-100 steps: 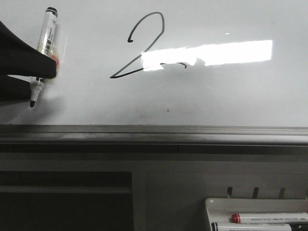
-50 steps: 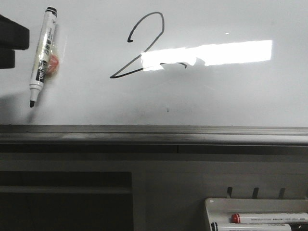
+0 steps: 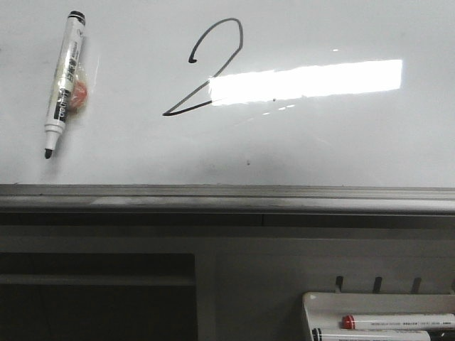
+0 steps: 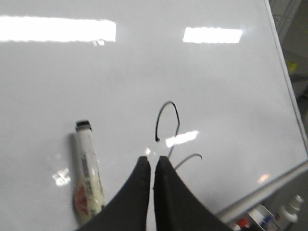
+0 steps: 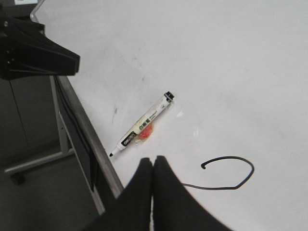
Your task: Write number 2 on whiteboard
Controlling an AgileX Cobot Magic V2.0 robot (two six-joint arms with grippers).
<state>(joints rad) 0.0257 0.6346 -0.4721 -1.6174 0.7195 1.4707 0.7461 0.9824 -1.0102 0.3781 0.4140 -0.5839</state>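
Both tools closed (empty), tray holding markers, whiteboard

Glossy smooth whiteboard mirrors ceiling lights, grey brushed-metal rim along its near edge, white plastic marker lying on it, matt black gripper fingers above.

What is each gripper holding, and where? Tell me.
Nothing is held. The left gripper and right gripper are both shut on nothing; the marker lies loose on the whiteboard.
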